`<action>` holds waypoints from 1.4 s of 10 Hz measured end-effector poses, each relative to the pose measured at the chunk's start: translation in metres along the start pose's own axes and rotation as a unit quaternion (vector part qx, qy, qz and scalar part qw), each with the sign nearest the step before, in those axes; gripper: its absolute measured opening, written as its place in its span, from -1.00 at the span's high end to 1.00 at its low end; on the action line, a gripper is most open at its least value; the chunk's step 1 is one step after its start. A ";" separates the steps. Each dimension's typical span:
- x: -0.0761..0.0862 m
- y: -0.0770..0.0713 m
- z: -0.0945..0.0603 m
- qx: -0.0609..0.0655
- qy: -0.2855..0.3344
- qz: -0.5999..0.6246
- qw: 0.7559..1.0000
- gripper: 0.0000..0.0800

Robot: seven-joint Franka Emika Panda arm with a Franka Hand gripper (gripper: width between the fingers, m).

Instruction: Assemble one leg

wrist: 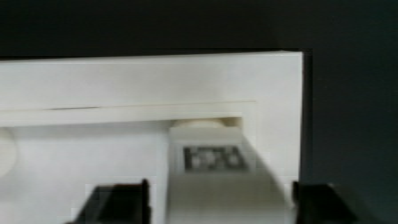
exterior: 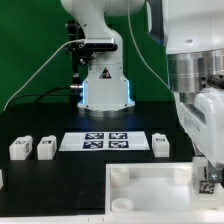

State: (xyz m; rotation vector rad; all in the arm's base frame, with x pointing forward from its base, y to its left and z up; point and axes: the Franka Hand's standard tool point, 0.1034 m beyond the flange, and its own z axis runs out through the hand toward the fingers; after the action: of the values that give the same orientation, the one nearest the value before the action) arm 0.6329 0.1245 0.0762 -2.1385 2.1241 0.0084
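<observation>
My gripper (exterior: 207,178) is at the exterior view's right, low over the near right corner of the large white panel (exterior: 140,205). It is opening around a leg (wrist: 217,170), a small white post with a black-and-white tag on its face. In the wrist view both dark fingers (wrist: 125,203) stand at the leg's sides. The leg's far end meets a raised knob (wrist: 203,125) near the panel's (wrist: 107,90) edge. In the exterior view the leg (exterior: 208,185) shows only as a tagged bit below the hand.
The marker board (exterior: 105,141) lies mid-table behind the panel. Two loose legs (exterior: 20,148) (exterior: 46,148) stand at the exterior view's left and one (exterior: 162,144) stands right of the marker board. Another white part (exterior: 2,178) shows at the left edge. The robot base (exterior: 105,85) stands behind.
</observation>
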 end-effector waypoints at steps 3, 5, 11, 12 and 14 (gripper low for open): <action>0.006 -0.001 0.000 0.000 0.001 -0.212 0.977 -0.57; 0.005 0.000 -0.001 -0.006 0.002 -0.372 0.928 -0.62; 0.009 -0.004 -0.003 -0.019 0.009 -0.620 0.784 -0.62; 0.009 -0.004 -0.003 -0.019 0.009 -0.620 0.784 -0.30; 0.009 -0.004 -0.003 -0.018 0.009 -0.575 0.818 0.27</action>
State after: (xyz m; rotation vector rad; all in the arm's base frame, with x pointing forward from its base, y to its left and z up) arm 0.6364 0.1151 0.0785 -3.0263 0.5195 -0.0862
